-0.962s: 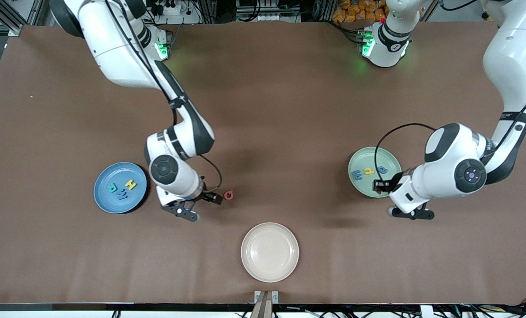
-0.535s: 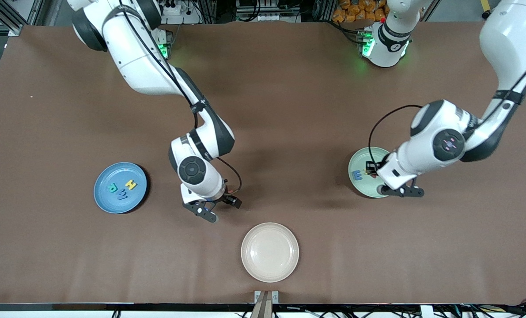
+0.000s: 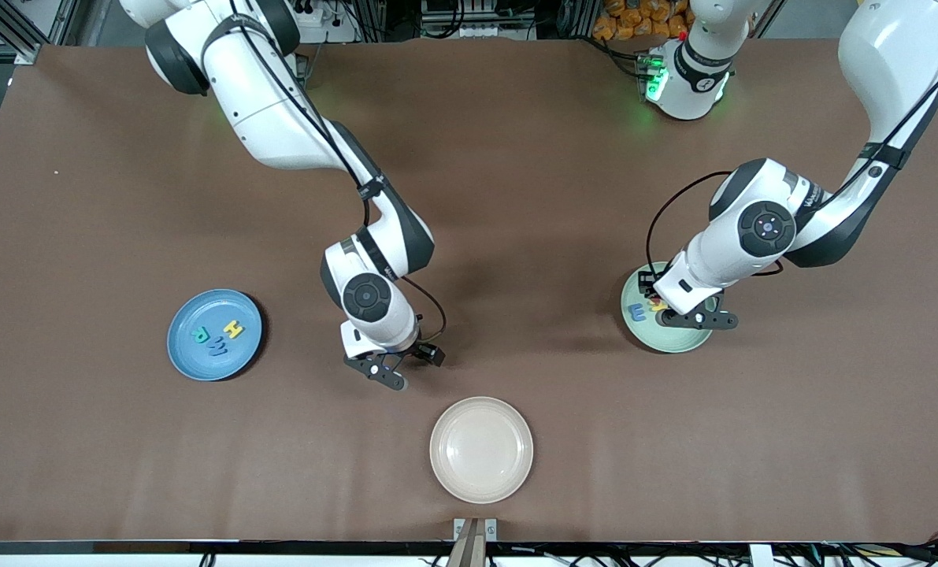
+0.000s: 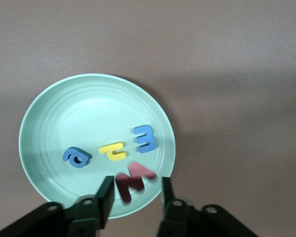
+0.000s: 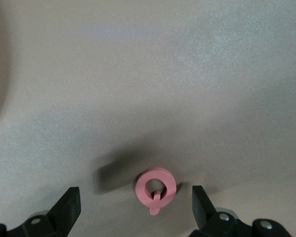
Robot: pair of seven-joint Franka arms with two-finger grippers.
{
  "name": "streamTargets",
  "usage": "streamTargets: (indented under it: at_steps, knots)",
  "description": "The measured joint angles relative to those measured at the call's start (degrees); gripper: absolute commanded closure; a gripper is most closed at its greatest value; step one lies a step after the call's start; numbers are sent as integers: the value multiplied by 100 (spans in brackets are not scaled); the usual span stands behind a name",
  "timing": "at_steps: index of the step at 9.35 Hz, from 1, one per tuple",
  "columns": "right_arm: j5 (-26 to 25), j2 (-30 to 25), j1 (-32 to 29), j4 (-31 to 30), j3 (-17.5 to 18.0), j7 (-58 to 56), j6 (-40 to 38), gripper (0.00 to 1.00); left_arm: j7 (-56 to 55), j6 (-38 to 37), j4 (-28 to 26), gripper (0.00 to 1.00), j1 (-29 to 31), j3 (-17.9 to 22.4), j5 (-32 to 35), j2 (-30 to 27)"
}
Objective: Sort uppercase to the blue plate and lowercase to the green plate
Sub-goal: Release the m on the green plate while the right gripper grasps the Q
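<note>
Left gripper, jaws apart, is dropping the red w onto the green plate. Right gripper, wide open, is straddling the bench-lying Q; an off-centre closing could nudge it away.

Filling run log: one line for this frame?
left gripper: open, over green plate, red w dropping | right gripper: open, over Q on table | blue plate: three letters

An empty cream-white plate rests on the brown table.
</note>
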Motion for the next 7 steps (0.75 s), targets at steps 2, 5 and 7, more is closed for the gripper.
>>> streamTargets:
  at_steps: [2, 5, 7]
  knots:
    - [-4, 2, 43, -4, -134, 1, -54, 0, 0, 7, -3, 37, 13, 5, 0, -3]
    - [-2, 10, 45, -17, -214, 6, -89, 0, 0, 38, -3, 37, 29, 5, 0, -4]
    - [2, 10, 52, -20, -214, 41, -89, 0, 0, 58, 1, 38, 30, 8, 0, -4]
